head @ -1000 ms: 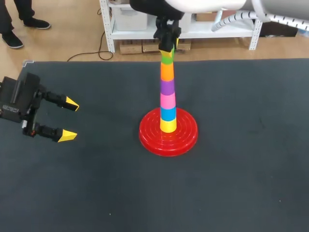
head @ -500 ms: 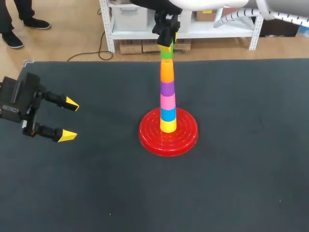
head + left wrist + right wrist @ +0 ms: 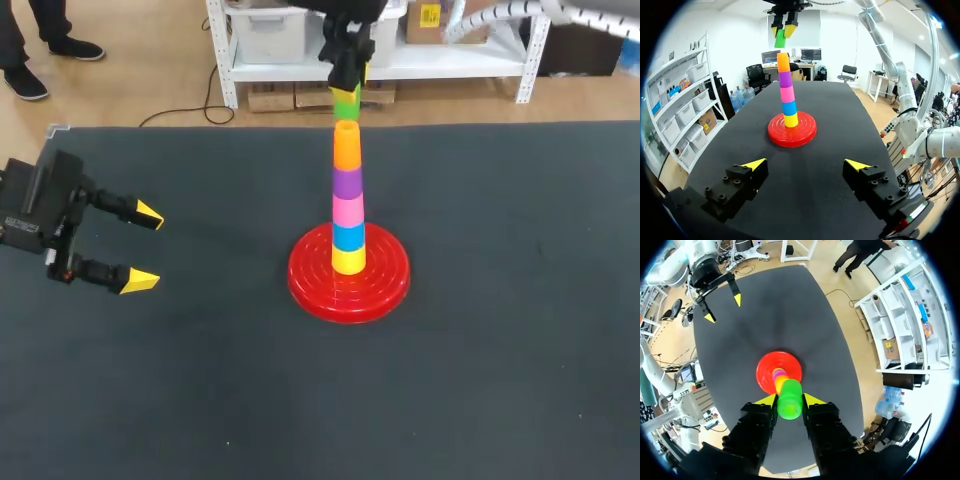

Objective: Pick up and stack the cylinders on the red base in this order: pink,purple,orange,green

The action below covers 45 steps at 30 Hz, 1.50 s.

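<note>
Nearly done: green cylinder poised over the stack

Head view. At upper centre of the frame the right end effector (image 3: 346, 85) is clamped on the green cylinder (image 3: 346, 103), one finger on each side, as the right wrist view confirms. The green cylinder hangs just above the orange cylinder (image 3: 346, 145), with what looks like a small gap between them, and is roughly in line with the stack. Below orange come the purple cylinder (image 3: 347, 182), the pink cylinder (image 3: 347, 210), then a blue and a yellow piece, all on the red base (image 3: 310, 290) at mid-frame. At the left edge the left end effector (image 3: 145, 248) hovers over the table (image 3: 500, 380) with its fingers wide apart, holding nothing, well apart from the base.

Step in hand, as judged: seating the fourth and last named cylinder. The next move calls for a straight descent with green centred on orange's top. The column is tall and narrow, so a sideways nudge could topple it.
</note>
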### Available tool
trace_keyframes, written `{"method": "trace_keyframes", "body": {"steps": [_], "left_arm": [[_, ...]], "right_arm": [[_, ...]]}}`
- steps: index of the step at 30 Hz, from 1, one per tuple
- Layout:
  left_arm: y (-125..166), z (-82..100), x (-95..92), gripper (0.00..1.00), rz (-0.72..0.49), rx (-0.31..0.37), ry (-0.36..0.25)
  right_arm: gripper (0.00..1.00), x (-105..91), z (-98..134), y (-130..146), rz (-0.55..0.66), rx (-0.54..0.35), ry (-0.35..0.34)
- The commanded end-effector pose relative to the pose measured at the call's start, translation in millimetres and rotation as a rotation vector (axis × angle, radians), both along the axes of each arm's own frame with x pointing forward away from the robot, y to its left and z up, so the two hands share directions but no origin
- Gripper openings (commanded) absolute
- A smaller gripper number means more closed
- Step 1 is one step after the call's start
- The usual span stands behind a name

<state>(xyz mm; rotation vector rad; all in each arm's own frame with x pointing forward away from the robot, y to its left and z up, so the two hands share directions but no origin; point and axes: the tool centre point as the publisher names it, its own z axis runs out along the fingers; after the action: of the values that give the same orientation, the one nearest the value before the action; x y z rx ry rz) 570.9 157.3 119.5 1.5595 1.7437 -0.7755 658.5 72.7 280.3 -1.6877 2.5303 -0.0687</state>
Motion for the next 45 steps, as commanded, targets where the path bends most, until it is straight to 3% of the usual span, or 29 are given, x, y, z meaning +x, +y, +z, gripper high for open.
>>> {"method": "trace_keyframes", "body": {"steps": [1, 21, 45], "left_arm": [[0, -1.5, -0.7, 1.0, 0.001, -0.004, -0.005], [0, -1.5, -0.7, 1.0, 0.001, -0.004, -0.005], [0, -1.5, -0.7, 1.0, 0.001, -0.004, -0.005]], "right_arm": [[0.0, 3.9, 7, -1, 0.002, 0.003, 0.028], [0.0, -13.0, -6, 2, 0.009, -0.012, 0.048], [0.0, -1.1, -16, 3, -0.006, -0.041, 0.087]]}}
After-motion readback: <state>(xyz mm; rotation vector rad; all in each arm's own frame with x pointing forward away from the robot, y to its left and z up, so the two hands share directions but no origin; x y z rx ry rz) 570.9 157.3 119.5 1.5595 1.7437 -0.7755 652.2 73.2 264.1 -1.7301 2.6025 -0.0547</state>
